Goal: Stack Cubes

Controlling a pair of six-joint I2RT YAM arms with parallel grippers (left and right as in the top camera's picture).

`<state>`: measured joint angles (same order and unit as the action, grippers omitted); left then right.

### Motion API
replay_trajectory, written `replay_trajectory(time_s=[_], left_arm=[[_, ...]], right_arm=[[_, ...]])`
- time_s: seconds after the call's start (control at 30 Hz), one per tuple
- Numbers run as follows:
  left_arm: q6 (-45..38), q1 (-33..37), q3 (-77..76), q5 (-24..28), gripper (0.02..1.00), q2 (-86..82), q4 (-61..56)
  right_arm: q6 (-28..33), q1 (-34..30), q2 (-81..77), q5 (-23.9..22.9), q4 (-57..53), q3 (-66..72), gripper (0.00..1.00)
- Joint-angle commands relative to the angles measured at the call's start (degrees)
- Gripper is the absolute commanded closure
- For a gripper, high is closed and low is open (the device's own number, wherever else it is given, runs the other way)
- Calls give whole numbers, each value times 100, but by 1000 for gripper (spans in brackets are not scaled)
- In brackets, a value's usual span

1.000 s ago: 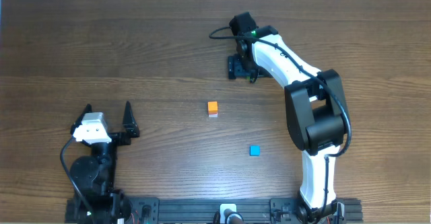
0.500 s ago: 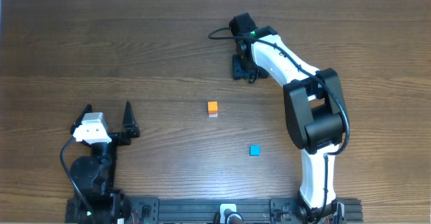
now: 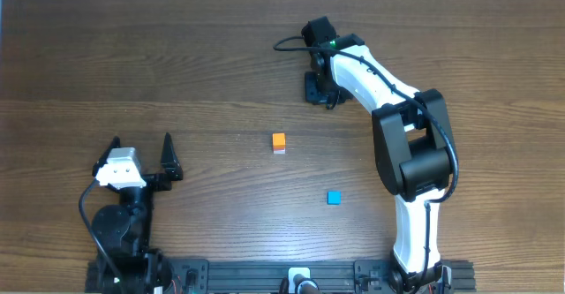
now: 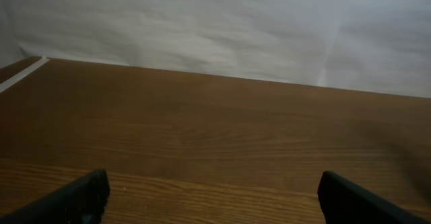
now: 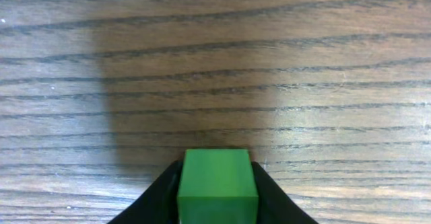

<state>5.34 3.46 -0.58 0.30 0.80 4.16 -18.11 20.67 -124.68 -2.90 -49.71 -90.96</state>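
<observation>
**A:** Where did we find the right tool [image 3: 320, 89]?

**B:** At the far side of the table [image 3: 177, 47], a little right of the middle. It sat at the end of the right arm [image 3: 375, 80], which reached up from its base at the near edge. The tool was closed narrow on a green cube [image 5: 217, 183]. In the wrist view we saw its two black fingers [image 5: 160, 196] pressed against the cube's opposite sides, with wood grain and a dark shadow beneath.

**A:** Was the cube resting on the table or lifted off it?

**B:** We could not tell.

**A:** And the other cubes?

**B:** From above we saw an orange cube [image 3: 279, 140] near the table's middle. It was nearer the bases than the right tool and a little to its left. A paler sliver ran along its near edge, which we could not make out. A blue cube [image 3: 334, 197] lay nearer the bases again, to the right of the orange one and well apart from it, beside the right arm's upright column. Both cubes sat apart from either tool.

**A:** The left tool [image 3: 141, 140]?

**B:** Near its own base at the left, spread wide and holding nothing. In its wrist view we saw both fingertips low at the corners over bare table, and a white wall [image 4: 215, 29] behind the table's far edge.
</observation>
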Motion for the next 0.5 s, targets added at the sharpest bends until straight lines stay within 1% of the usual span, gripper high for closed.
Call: replay_trajectory(time_s=[0.03,0.2,0.37,0.5], left_arm=[[-61,31,24,76,18,-42,20],[-63,31,24,76,18,-42,20],[-61,31,24,76,18,-42,20],[-63,31,24,76,18,-42,20]], right_arm=[[-7,-39,-90,28,-4,-96,739],[-7,-39,-15,28,-4,-96,798],[-11,-24,326,28,-138,-98,809],[-76,122,817,24,-457,-98,822]])
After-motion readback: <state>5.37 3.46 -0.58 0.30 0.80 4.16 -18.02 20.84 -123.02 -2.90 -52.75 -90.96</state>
